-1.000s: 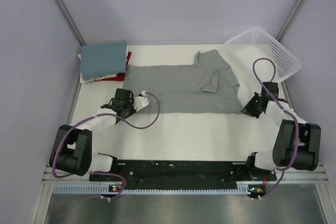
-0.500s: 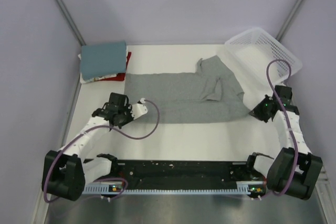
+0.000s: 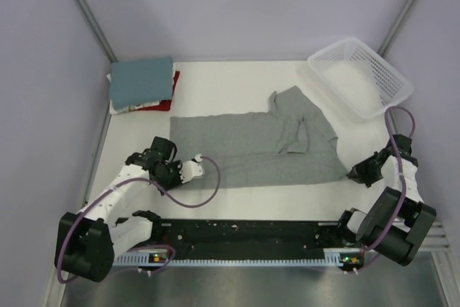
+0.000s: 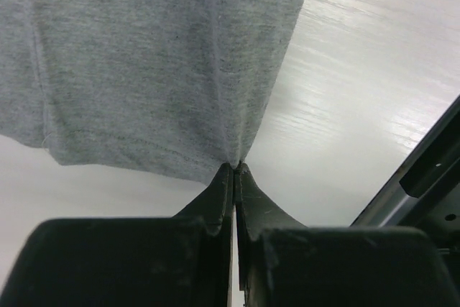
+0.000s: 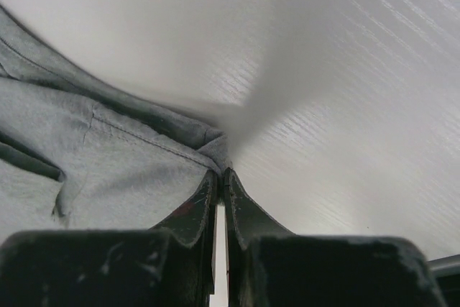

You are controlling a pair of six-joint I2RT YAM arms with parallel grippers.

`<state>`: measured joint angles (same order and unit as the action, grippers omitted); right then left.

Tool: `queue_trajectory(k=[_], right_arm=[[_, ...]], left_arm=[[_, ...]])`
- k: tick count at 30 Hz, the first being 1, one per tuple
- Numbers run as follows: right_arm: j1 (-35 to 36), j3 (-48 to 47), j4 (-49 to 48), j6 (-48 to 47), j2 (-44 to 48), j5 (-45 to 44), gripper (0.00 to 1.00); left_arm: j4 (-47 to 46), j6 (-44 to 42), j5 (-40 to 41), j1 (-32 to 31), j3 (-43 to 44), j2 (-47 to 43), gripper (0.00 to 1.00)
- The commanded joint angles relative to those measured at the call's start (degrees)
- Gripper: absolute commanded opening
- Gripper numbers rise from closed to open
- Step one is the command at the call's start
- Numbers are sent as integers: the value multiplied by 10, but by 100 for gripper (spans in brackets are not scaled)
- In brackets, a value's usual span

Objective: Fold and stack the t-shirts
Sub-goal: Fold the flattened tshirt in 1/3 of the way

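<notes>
One lattice basket (image 3: 394, 77) sits near grey t-shirt (image 3: 244, 150).

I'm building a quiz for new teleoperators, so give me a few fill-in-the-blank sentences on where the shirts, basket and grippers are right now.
The left gripper is ____ on a near corner of the plain heather-grey short-sleeved t-shirt. The right gripper pinches that shirt's other near corner, so ____ arms hold it. The topmost folded t-shirt at the far left is ____ in colour. The white plastic lattice basket stands at the white table's far ____ corner.
Missing words: shut; both; teal-blue; right.
</notes>
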<state>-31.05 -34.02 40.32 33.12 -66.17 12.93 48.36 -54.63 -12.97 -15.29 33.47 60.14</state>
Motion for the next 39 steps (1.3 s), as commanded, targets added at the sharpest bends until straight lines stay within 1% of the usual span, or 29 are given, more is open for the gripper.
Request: queue_trajectory(k=[1,5,6,7,8,9,10,11,12,14,15,16,18,19,20,21,22,23,25,26,28,30,31,33,37,39], right_arm=[[-7,-4,1,19,13,-54,0],[-7,-9,13,35,46,-98,2],[-8,-10,15,37,49,-106,6],[-8,-12,18,39,53,-113,15],[-8,-15,20,39,54,-117,33],[-8,-22,24,36,53,-123,48],[-8,-31,32,34,52,-127,59],[-8,-50,40,28,53,-144,64],[-8,-60,45,18,58,-144,66],[-4,-97,43,-7,75,-132,67],[7,-113,39,-19,82,-109,67],[40,-135,37,-34,89,-116,67],[153,-179,39,-57,94,-188,67],[237,-198,39,-70,90,-221,67],[275,-213,39,-77,81,-235,67],[297,-228,39,-83,68,-224,66],[307,-239,38,-89,52,-202,64],[307,-243,36,-95,33,-174,63],[307,-246,30,-111,-2,-111,58],[323,-243,26,-121,-18,-85,56],[335,-233,11,-139,-54,-42,54],[344,-220,-12,-146,-89,-20,51],[347,-214,-23,-151,-106,-2,49],[353,-207,-51,-154,-132,40,47],[370,-216,-60,-161,-178,38,48],[370,-220,-61,-159,-196,35,48]], left_arm=[[37,-26,-21,-10,-14,0,0],[29,-29,0,-12,-4,9,0],[24,-27,9,-12,1,10,0],[18,-24,16,-12,9,14,5],[14,-19,24,-12,19,17,17],[13,-14,28,-12,35,22,33],[17,-7,30,-11,51,27,42],[25,-2,30,-10,75,32,47],[34,4,25,-4,97,34,52],[40,26,-3,22,153,40,61],[32,42,-29,42,175,49,63],[21,64,-51,59,197,59,64],[-4,115,-68,82,223,90,62],[-12,137,-55,85,230,110,51],[-14,142,-45,87,233,128,41],[-15,145,-36,89,234,148,34],[-14,146,-32,92,232,165,30],[-14,146,-27,95,228,175,29],[-18,139,-22,101,216,190,29],[-19,133,-23,103,209,192,30],[-27,119,-30,104,192,187,33],[-36,107,-48,104,176,176,36],[-42,103,-54,104,169,171,37],[-52,98,-62,104,161,167,38],[-70,98,-44,104,150,195,38],[-76,102,-32,104,149,216,36]])
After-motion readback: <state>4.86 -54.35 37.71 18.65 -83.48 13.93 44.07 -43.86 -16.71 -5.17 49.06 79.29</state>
